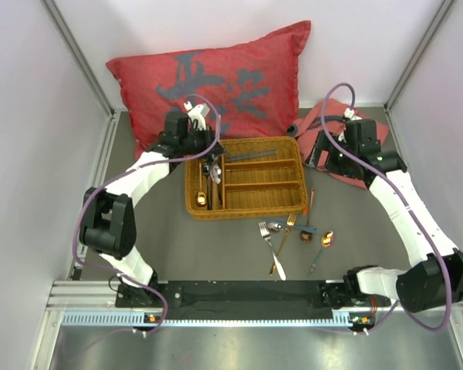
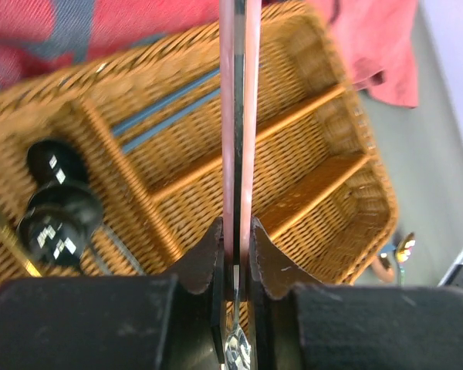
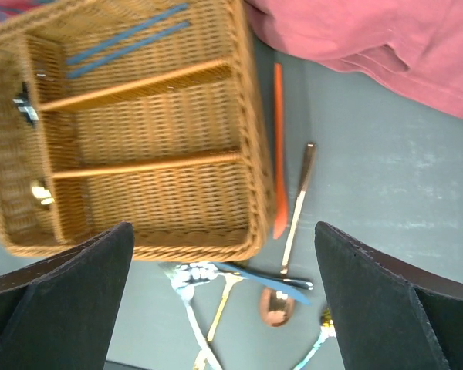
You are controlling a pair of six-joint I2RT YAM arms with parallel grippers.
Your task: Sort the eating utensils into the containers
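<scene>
The tan wicker tray (image 1: 293,202) lies at the table's middle. My left gripper (image 1: 209,165) hangs over its long left compartment, shut on a slim pink-handled utensil (image 2: 240,116) with a silver end showing between the jaws. Black spoons (image 2: 58,208) and a gold piece lie in that compartment. Blue chopsticks (image 2: 170,108) lie in the far short compartment. My right gripper (image 1: 316,156) is open and empty, above the table just right of the tray. Loose utensils lie in front of the tray: a silver fork (image 1: 268,239), gold fork (image 1: 282,248), blue knife (image 3: 270,277), copper spoon (image 3: 280,302) and orange stick (image 3: 278,146).
A red cushion (image 1: 216,77) leans at the back, behind the tray. A crumpled pink cloth (image 1: 333,116) lies at the back right, under my right arm. A gold spoon (image 1: 326,239) lies furthest right among the loose utensils. Grey walls close in both sides.
</scene>
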